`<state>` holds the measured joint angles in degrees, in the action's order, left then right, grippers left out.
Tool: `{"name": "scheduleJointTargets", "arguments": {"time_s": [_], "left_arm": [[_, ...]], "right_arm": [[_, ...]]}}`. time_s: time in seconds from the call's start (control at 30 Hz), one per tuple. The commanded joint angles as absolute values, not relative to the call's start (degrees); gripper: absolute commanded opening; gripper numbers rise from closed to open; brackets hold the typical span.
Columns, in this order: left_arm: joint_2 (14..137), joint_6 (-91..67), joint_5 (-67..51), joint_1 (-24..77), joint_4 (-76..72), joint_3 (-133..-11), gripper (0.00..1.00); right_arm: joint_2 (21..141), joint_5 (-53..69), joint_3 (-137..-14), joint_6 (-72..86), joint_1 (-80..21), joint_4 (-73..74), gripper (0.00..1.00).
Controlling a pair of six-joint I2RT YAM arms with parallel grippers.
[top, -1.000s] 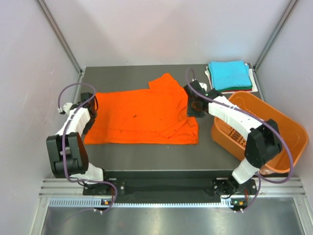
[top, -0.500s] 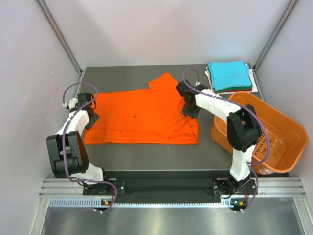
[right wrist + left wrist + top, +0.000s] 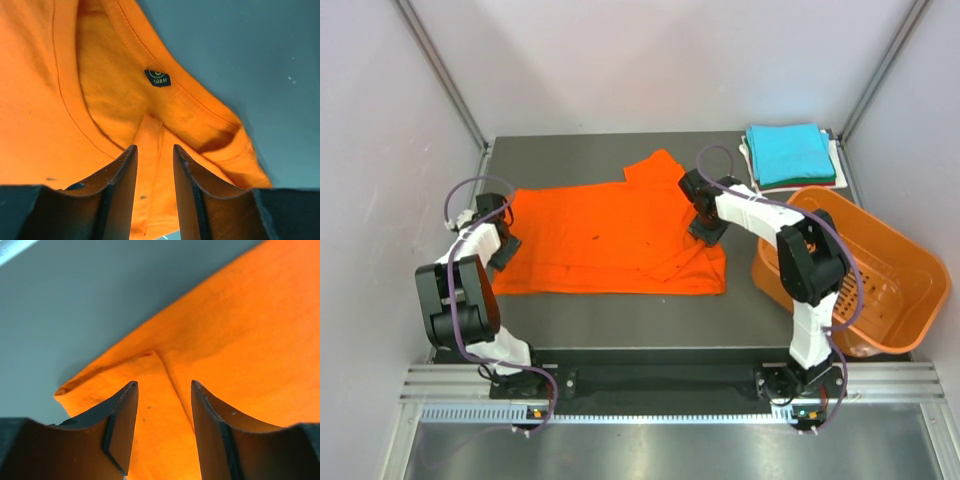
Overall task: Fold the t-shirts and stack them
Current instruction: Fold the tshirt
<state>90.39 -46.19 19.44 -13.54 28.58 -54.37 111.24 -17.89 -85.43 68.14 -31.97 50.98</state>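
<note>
The bright orange t-shirt (image 3: pixel 610 240) lies spread flat on the dark table. My left gripper (image 3: pixel 500 238) is over its left edge. In the left wrist view the jaws (image 3: pixel 162 385) stand partly open and straddle a crease near the shirt's corner (image 3: pixel 165 410). My right gripper (image 3: pixel 704 216) is at the shirt's collar on the right. In the right wrist view the jaws (image 3: pixel 155 147) stand narrowly open around a raised fold of orange cloth (image 3: pixel 149 135), just below the neck label (image 3: pixel 158 77). The turquoise folded t-shirt (image 3: pixel 788 152) tops a stack of white and dark ones at the back right.
The rigid orange slotted basket (image 3: pixel 895 290) sits tilted at the table's right edge, close to my right arm. Grey walls enclose the table on three sides.
My right gripper has moved down onto the collar and its arm has swung in. My left gripper has shifted slightly toward the shirt's left edge. The shirt has not moved.
</note>
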Motion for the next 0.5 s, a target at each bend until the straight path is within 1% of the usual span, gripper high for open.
{"name": "scheduleJointTargets", "arguments": {"time_s": [0.0,0.2,0.47], "left_arm": [[90.09,-47.02,22.41,-14.68,28.92,-55.81,0.52],[90.88,-46.14,24.69,-14.77,29.00,-56.25,0.51],[91.85,-45.53,24.43,-14.85,28.65,-56.60,0.50]], "right_arm": [[112.23,-18.19,-85.25,69.87,-31.03,47.91,0.35],[113.55,-18.81,-84.99,69.78,-30.59,47.46,0.34],[113.64,-18.11,-82.79,70.31,-30.32,44.57,0.33]]}}
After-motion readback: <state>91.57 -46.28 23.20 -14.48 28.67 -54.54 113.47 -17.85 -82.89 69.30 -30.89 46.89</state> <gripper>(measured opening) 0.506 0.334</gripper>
